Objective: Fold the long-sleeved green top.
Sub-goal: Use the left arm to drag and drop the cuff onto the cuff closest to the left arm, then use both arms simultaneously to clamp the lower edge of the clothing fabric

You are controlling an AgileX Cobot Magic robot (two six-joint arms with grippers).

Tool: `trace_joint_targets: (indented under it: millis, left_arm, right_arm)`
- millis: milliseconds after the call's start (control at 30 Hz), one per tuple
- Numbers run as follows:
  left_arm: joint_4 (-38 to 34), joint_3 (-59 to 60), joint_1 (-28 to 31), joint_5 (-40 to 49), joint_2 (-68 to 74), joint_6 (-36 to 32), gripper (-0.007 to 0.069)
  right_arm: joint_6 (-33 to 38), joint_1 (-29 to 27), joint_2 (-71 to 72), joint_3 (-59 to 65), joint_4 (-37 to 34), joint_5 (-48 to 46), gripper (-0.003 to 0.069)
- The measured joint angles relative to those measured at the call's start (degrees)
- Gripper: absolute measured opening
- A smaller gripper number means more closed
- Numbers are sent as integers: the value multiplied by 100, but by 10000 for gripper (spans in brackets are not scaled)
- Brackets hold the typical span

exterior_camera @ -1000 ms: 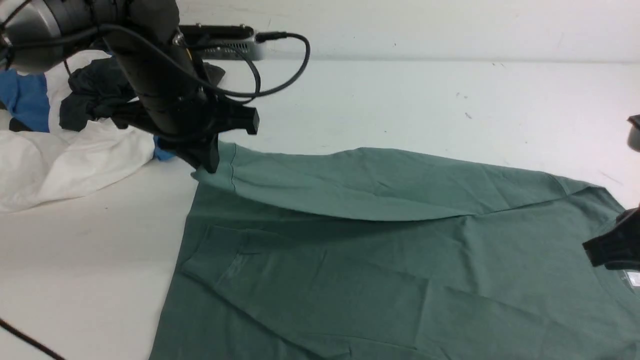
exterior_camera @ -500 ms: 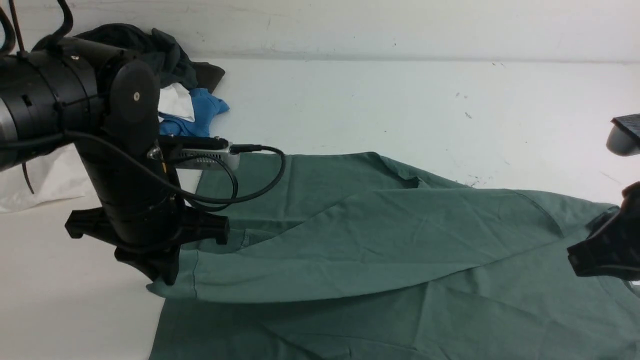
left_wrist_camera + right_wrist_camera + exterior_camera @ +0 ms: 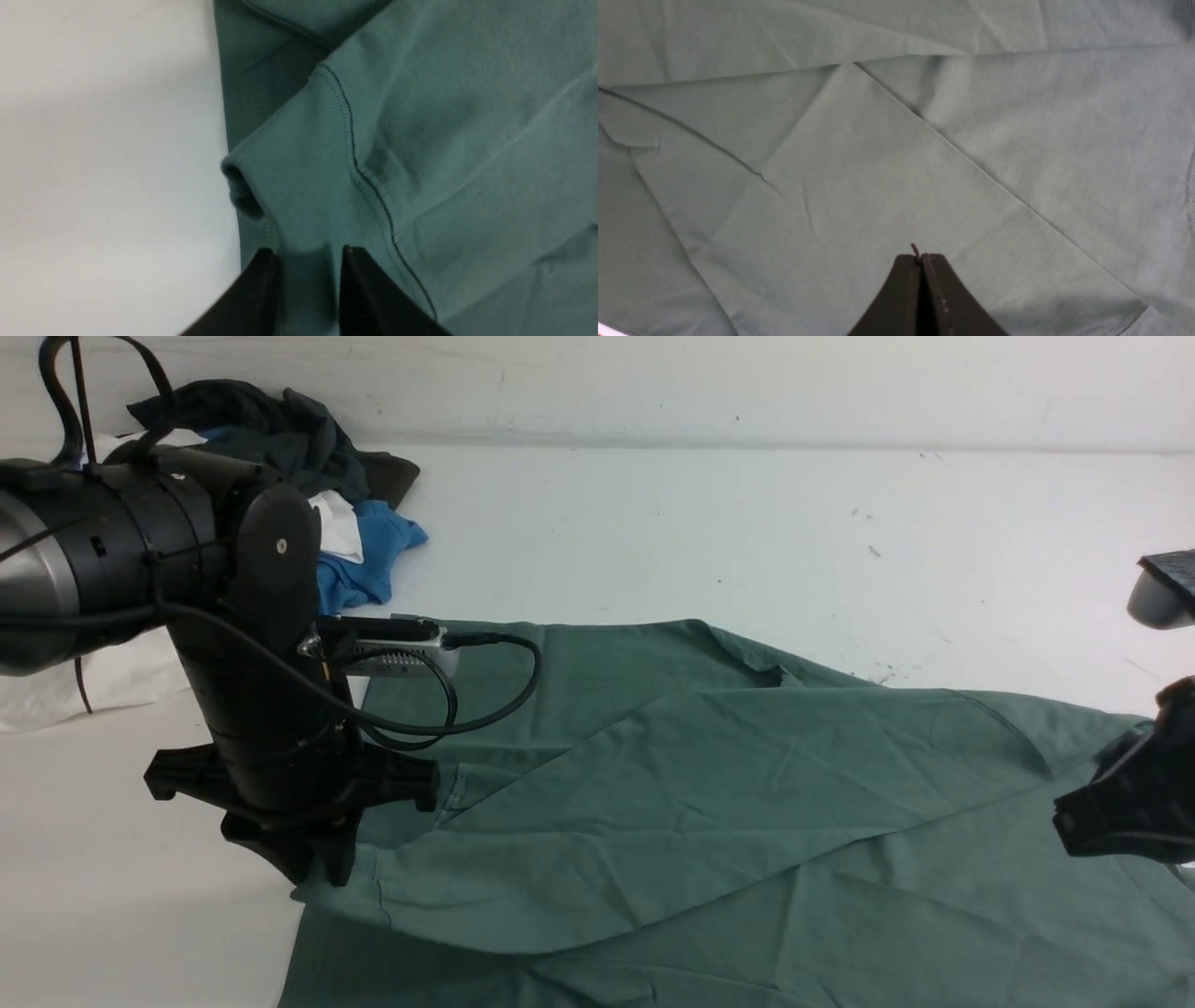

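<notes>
Green below the left hand, with fingertips apart and sleeve end of the green long-sleeved top between them; under the right hand, with fingertips together, more of the same top, partly folded over itself on the worktop

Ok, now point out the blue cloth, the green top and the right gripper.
Blue cloth (image 3: 373, 546): front view, upper part.
Green top (image 3: 738, 775): front view, folded-over sleeve.
Right gripper (image 3: 920, 256): right wrist view, fingertips.

Bright scene, soft faint shadows.
</notes>
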State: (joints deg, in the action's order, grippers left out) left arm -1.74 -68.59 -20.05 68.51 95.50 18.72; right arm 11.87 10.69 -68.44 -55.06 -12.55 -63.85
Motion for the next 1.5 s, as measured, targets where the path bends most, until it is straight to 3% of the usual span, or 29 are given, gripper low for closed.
trace_joint_targets:
  millis: [133, 267, 333, 533, 633, 1067, 1500]
  left_arm:
    - [23, 0, 0, 61, 0, -128, 271]
    - [27, 0, 0, 61, 0, -247, 264]
    - [20, 0, 0, 61, 0, -279, 242]
    - [-93, 0, -278, -565, 14, -602, 31]
    - [-173, 0, -528, -987, 155, -636, -1]
    - [-293, 0, -1231, -2113, 1372, -644, -4]
    - [-293, -110, -1244, -2171, 1569, -648, -4]
  right_arm:
    - [-19, 0, -111, -132, 0, -1, -10]
    - [-82, 0, -690, -816, -43, -89, -10]
    - [-28, 0, -995, -1134, -108, -139, -10]
    - [723, 0, -2522, -2563, -636, -222, -10]
    - [871, 0, -3202, -3118, -716, -234, -10]
    - [1074, 251, -6024, -5830, -638, -621, -10]
    - [823, 425, -7126, -6764, -5, -473, -10]
